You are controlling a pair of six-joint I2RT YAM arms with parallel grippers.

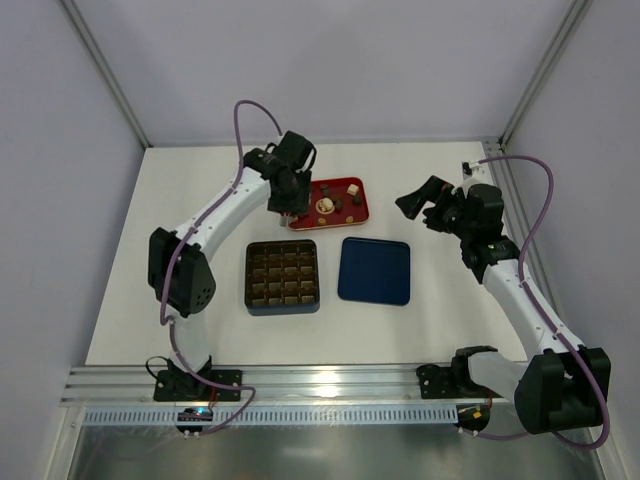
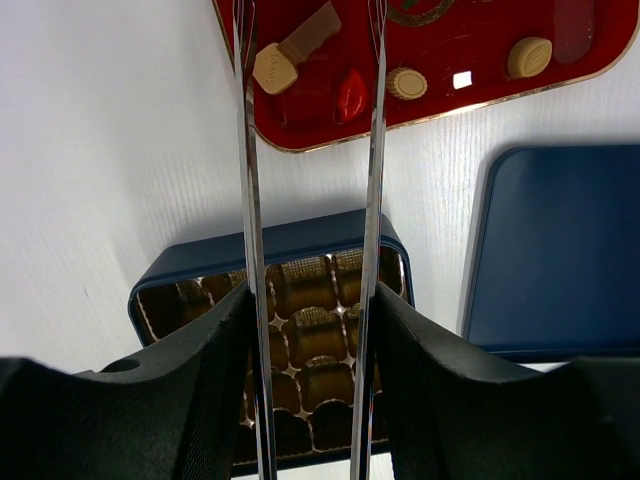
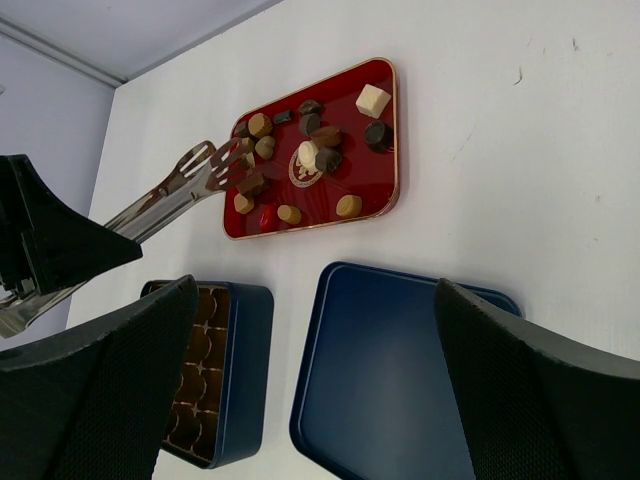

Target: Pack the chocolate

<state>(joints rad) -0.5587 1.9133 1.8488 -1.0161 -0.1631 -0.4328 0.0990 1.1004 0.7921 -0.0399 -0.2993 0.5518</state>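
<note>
The chocolate (image 1: 327,205) lies as several small dark, tan and cream pieces on a red tray (image 1: 361,214). My left gripper (image 1: 283,196) is shut on metal tongs (image 2: 247,150), its fingers pressing both blades. The blades stand apart, their tips over the tray's left end beside a tan piece (image 2: 275,68). From the right wrist the tongs (image 3: 170,195) reach the pieces (image 3: 310,150) on the tray (image 3: 393,130). The dark blue box (image 1: 283,276) with brown compartments sits below the left gripper (image 2: 312,300). My right gripper (image 1: 420,205) hangs open to the right, above the table.
A flat navy lid (image 1: 375,270) lies right of the box, shown too from the left wrist as the lid (image 2: 560,250) and under the right gripper (image 3: 315,285) as the lid (image 3: 400,370). The box (image 3: 235,370) sits left of it. White walls enclose the table.
</note>
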